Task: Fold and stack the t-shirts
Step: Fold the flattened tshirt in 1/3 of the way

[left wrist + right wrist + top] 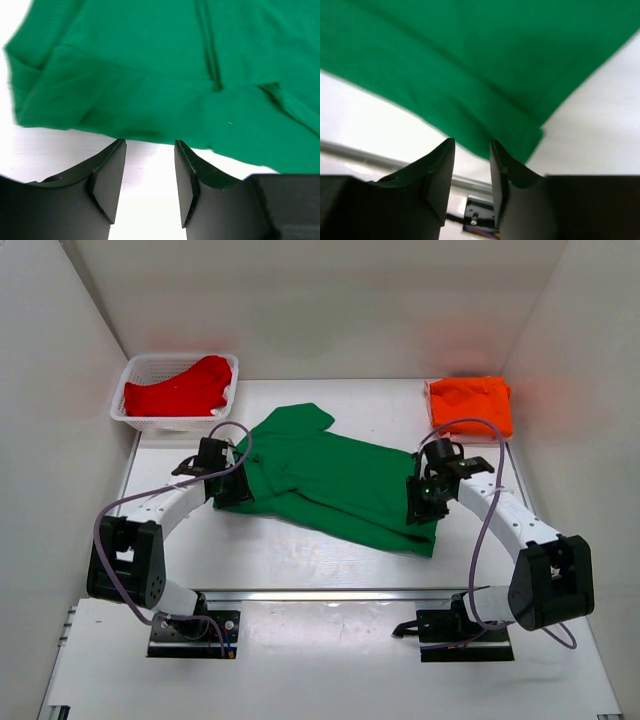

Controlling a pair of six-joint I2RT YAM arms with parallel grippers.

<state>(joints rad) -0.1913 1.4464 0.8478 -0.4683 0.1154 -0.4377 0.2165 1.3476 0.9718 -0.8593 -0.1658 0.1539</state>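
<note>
"Which step is this?"

"Folding the green shirt (335,480), I'd judge. It lies central on the desk (300,565); the orange shirt (470,405) sits at one o'clock, the red shirt (180,390) at eleven."

"And next?"

"The left end effector (150,145) at nine, the right end effector (472,142) at three, both spread and empty, must nip hems. Only wrist views show those gaps."

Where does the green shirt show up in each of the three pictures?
Top external: the green shirt lies spread at the centre of the white table.
Left wrist: the green shirt fills the upper part, with bare table below.
Right wrist: the green shirt fills the top, its corner pointing down, with bare table at right.
Shared landmark: the white table under it.
</note>
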